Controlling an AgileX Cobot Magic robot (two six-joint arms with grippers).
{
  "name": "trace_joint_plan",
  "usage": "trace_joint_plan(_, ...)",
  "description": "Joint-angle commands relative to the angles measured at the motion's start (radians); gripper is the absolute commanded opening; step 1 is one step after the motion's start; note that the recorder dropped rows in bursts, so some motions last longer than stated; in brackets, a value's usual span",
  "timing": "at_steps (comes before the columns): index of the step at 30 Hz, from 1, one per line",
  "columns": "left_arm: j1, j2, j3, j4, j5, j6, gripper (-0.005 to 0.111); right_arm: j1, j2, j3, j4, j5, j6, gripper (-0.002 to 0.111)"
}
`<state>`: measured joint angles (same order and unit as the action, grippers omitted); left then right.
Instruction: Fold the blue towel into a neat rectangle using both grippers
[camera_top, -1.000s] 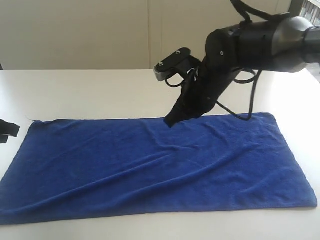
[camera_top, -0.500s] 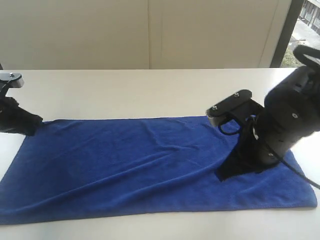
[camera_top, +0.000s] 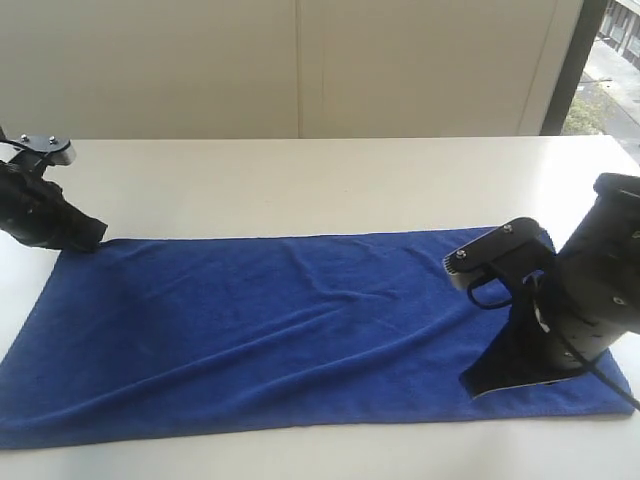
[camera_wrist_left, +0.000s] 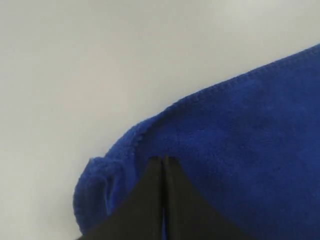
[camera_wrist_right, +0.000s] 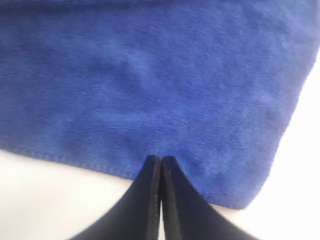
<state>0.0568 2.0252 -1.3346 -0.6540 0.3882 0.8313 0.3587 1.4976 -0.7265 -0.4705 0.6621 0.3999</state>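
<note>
The left tool and right tool, two in all, are both clenched, tips at opposite corners of one blue towel on the surface.

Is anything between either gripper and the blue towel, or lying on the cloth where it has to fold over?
Nothing visible. The left gripper, jaws shut, sits at the far left corner of the blue terry towel; the right gripper, also shut, at its near right edge. No other object lies on the cloth.

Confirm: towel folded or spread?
Spread. The towel lies open in one layer on the table, no fold yet. Both shut, the left gripper and right gripper sit near opposite corners.
</note>
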Motion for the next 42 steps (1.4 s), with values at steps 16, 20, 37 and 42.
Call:
trace_joint_plan(16,-0.002,0.050,-0.006,0.028,-0.196,0.040,0.000,-0.002,0.114,0.053,-0.129,0.005,0.184,0.000)
trace_joint_plan(20,-0.002,0.068,-0.006,0.028,-0.242,0.040,0.000,-0.002,0.124,0.053,-0.129,0.005,0.184,0.000)
trace_joint_plan(37,-0.002,-0.153,-0.076,-0.056,0.170,0.035,0.000,-0.094,0.047,-0.020,-0.119,-0.027,0.119,0.000)
trace_joint_plan(42,-0.002,-0.304,-0.037,0.028,0.416,-0.028,0.000,-0.324,0.064,-0.175,0.347,-0.033,-0.380,0.000)
